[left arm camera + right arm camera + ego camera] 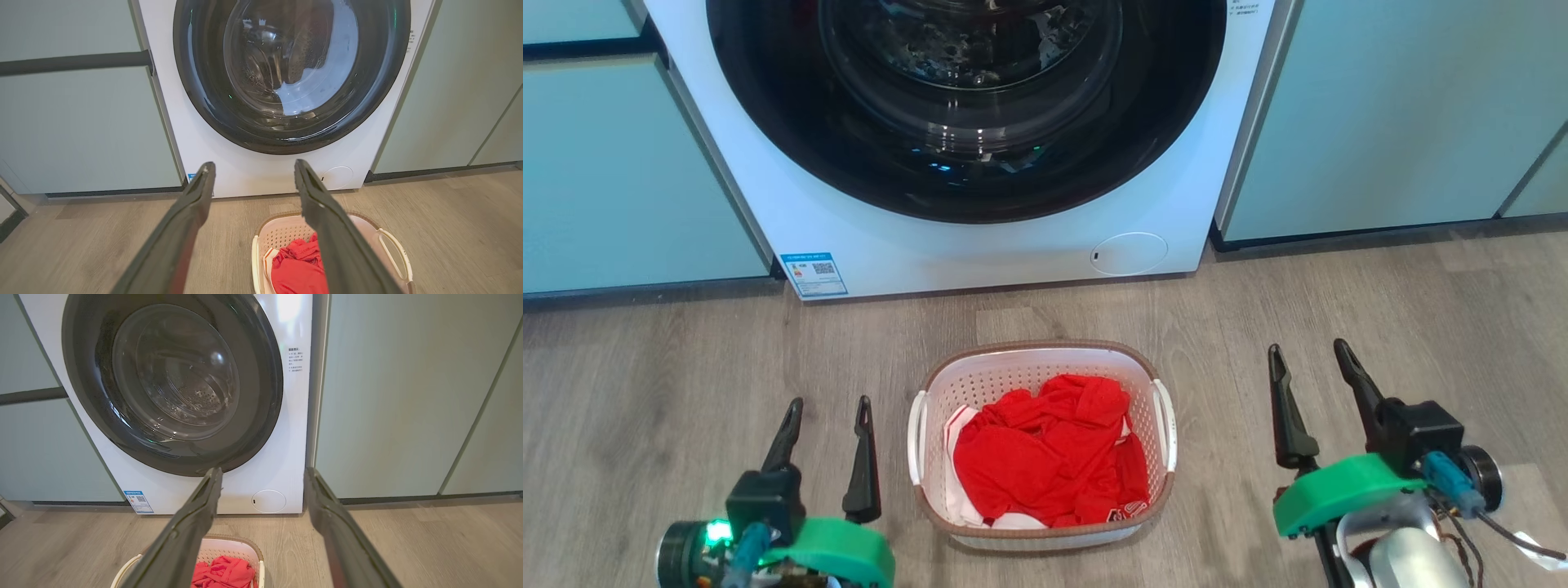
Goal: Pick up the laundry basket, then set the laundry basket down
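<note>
The laundry basket [1005,371] stands on the wooden floor in front of the washing machine, white and perforated with a brown rim, holding red and white clothes [1045,457]. My left gripper [829,404] is open to the basket's left, apart from its left handle [917,437]. My right gripper [1311,351] is open further off to the right of the right handle [1165,425]. The left wrist view looks past the open left gripper [253,165] at the basket [282,232] low down. In the right wrist view the basket [229,545] shows below the open right gripper [263,471].
A white front-loading washing machine [1013,237] with a dark round door stands just behind the basket. Pale green cabinets [629,180] flank it on both sides. Wooden floor [1421,310] stretches around the basket.
</note>
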